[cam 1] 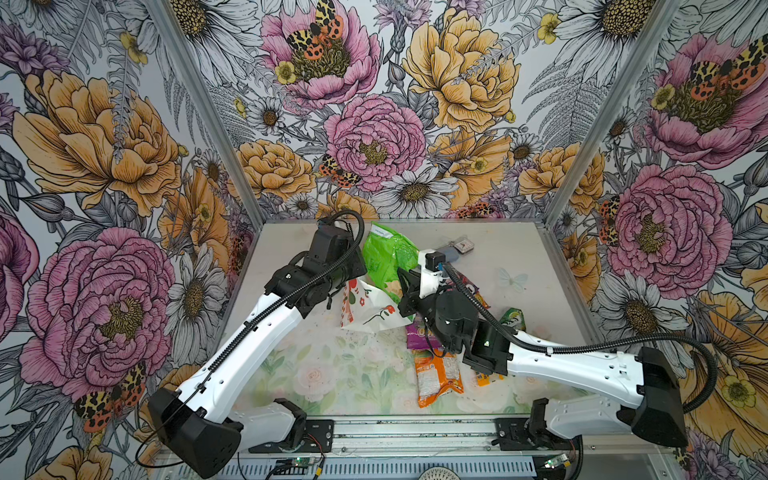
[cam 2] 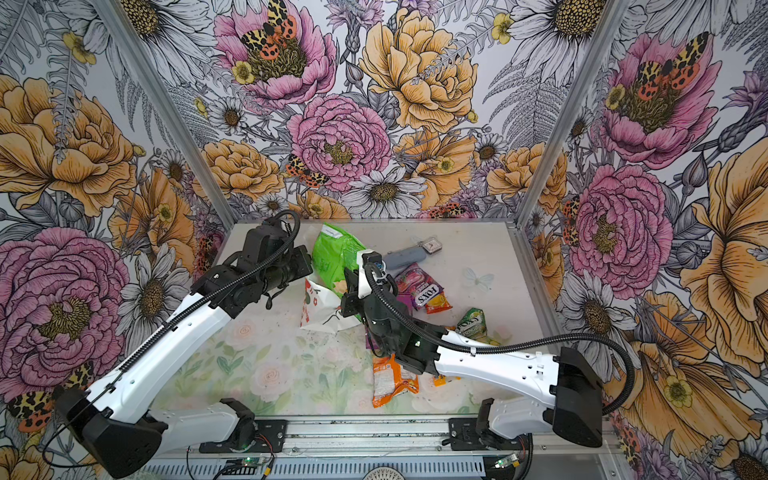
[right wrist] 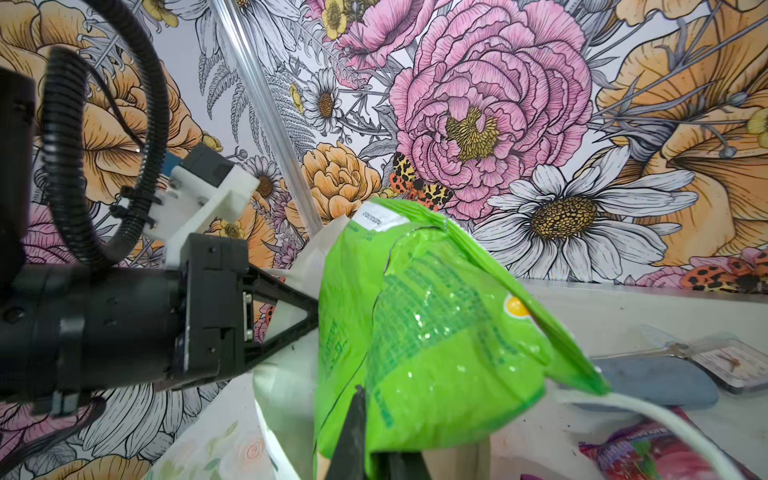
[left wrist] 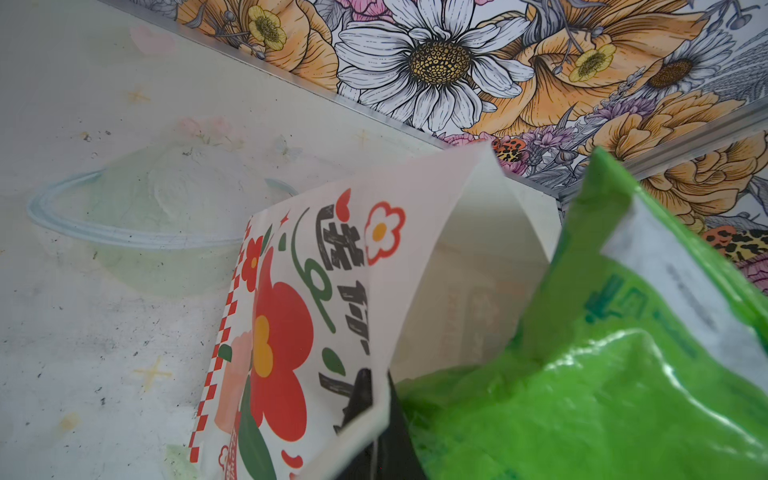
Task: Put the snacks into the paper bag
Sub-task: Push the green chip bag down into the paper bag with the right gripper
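Observation:
The white paper bag (cam 1: 368, 309) (cam 2: 322, 311) with red flowers leans at the table's middle, its mouth held open. My left gripper (left wrist: 374, 399) (cam 1: 348, 289) is shut on the bag's rim (left wrist: 419, 266). My right gripper (right wrist: 365, 415) (cam 1: 405, 284) is shut on a large green snack packet (cam 1: 386, 253) (cam 2: 332, 253) (right wrist: 436, 332). The packet's lower end sits in the bag's mouth (left wrist: 602, 395). Other snacks lie to the right: a purple pouch (cam 1: 417, 334), an orange packet (cam 1: 438, 374), a pink FOXS packet (cam 2: 419, 286) and a small green packet (cam 2: 473, 322).
A grey-blue oblong case (cam 2: 405, 255) (right wrist: 656, 380) and a small square tag (cam 2: 432, 245) lie near the back wall. Flowered walls close the table on three sides. Both arms meet over the bag. The bag's white cord handle (right wrist: 665, 419) trails towards the pink packet.

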You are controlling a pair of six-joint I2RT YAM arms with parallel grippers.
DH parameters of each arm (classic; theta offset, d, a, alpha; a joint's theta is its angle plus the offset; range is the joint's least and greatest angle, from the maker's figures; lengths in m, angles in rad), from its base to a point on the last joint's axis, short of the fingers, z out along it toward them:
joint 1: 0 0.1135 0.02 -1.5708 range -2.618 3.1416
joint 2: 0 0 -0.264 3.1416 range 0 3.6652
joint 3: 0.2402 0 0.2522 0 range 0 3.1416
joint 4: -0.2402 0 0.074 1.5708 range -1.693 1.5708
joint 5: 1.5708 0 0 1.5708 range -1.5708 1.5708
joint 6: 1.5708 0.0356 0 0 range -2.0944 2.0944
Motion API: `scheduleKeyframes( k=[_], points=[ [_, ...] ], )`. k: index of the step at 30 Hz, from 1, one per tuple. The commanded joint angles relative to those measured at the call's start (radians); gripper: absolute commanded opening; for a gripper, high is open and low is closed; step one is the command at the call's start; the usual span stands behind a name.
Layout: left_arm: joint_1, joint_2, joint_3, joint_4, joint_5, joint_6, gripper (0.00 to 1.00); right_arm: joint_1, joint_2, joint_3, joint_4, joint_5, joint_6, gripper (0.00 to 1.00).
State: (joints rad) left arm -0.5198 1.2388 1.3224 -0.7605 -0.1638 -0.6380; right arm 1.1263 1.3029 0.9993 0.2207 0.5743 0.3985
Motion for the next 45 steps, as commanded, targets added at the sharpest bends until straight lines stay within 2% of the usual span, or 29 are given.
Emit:
scheduleKeyframes(
  k=[1,6,9,14,18,21,26,32,37,40,45],
  points=[
    [0.018,0.002,0.025,-0.006,0.014,0.048,0.0,0.005,-0.017,-0.01,-0.027,-0.047,-0.011,0.0],
    [0.002,0.008,0.05,-0.008,0.013,0.079,0.0,0.003,0.012,0.008,-0.094,0.009,0.052,0.0],
    [-0.028,0.013,0.067,-0.009,-0.027,0.106,0.0,0.003,0.044,0.053,-0.15,0.004,0.064,0.0],
    [-0.047,0.027,0.099,-0.027,-0.031,0.155,0.0,-0.003,0.09,0.112,-0.224,0.0,0.089,0.0],
    [-0.058,0.04,0.113,-0.05,-0.043,0.186,0.0,-0.014,0.093,0.119,-0.249,-0.006,0.13,0.0],
    [-0.055,0.047,0.116,-0.069,-0.099,0.198,0.0,-0.018,0.061,0.095,-0.251,-0.004,0.179,0.0],
    [-0.014,0.063,0.113,-0.086,-0.083,0.19,0.0,0.024,0.023,0.068,-0.242,-0.082,0.148,0.0],
    [0.003,0.089,0.125,-0.092,-0.07,0.199,0.0,0.082,0.008,0.012,-0.224,-0.068,0.1,0.0],
    [-0.009,0.104,0.141,-0.094,-0.052,0.225,0.0,0.082,0.023,0.03,-0.249,-0.048,0.099,0.0],
    [-0.044,0.101,0.147,-0.094,-0.052,0.273,0.0,0.063,0.013,0.045,-0.263,-0.046,0.099,0.0],
    [-0.112,0.073,0.147,-0.094,-0.091,0.352,0.0,-0.021,0.048,0.105,-0.371,-0.111,0.179,0.0]
  ],
)
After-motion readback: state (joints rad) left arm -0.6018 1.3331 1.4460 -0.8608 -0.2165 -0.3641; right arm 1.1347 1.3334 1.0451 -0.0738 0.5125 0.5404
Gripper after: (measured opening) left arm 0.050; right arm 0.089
